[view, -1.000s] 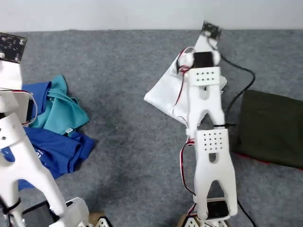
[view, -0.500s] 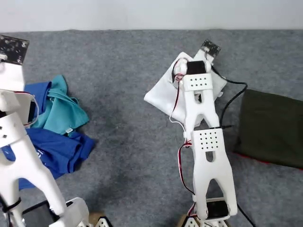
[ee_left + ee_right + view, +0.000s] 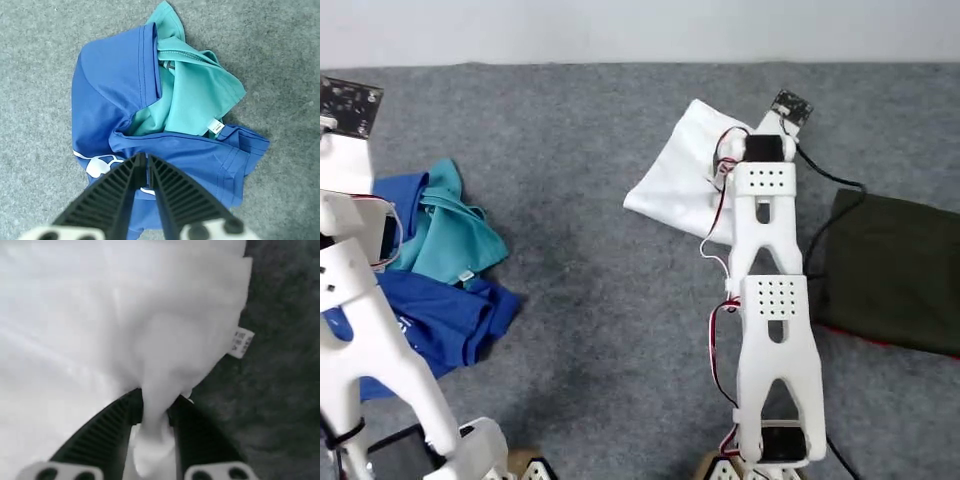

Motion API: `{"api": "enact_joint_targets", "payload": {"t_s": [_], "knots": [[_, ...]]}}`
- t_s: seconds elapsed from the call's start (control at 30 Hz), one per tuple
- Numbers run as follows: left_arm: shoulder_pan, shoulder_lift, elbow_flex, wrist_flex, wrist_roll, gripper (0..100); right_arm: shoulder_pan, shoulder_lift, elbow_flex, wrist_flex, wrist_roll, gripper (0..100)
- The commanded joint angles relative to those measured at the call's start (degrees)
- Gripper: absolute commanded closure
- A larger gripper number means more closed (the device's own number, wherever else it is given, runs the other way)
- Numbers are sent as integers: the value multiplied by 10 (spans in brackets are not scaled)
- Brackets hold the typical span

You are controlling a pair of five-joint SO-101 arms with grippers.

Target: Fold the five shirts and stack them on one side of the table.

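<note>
A white shirt (image 3: 678,178) lies crumpled at the back middle of the grey table, partly under my right arm. My right gripper (image 3: 154,407) is shut on a pinched fold of the white shirt (image 3: 125,315). A folded dark green shirt (image 3: 895,270) lies flat at the right side. At the left, a teal shirt (image 3: 455,225) lies bunched on blue shirts (image 3: 440,315). My left gripper (image 3: 148,165) hovers shut above the blue shirt (image 3: 112,95) and teal shirt (image 3: 200,95), holding nothing.
A black cable (image 3: 825,215) runs from the right arm across the far left corner of the green shirt. Bare grey carpet (image 3: 590,330) lies between the two arms. A white wall (image 3: 620,30) borders the table's far edge.
My right arm has come down onto the white shirt and closed its gripper on a fold. The left arm and the blue and teal pile have stayed put.
</note>
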Motion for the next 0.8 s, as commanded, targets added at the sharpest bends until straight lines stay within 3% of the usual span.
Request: {"api": "enact_joint_targets", "payload": {"t_s": [0.0,0.2,0.47,0.77], "knots": [[-4,-20,-3,10,-2,985,7,-31,-36,34,76,989],[-4,-20,-3,10,-2,985,30,-116,-29,100,158,990],[-4,-20,-5,10,-3,985,74,-201,-10,101,208,991],[-2,-20,-5,6,-4,985,73,-450,332,98,220,991]]}}
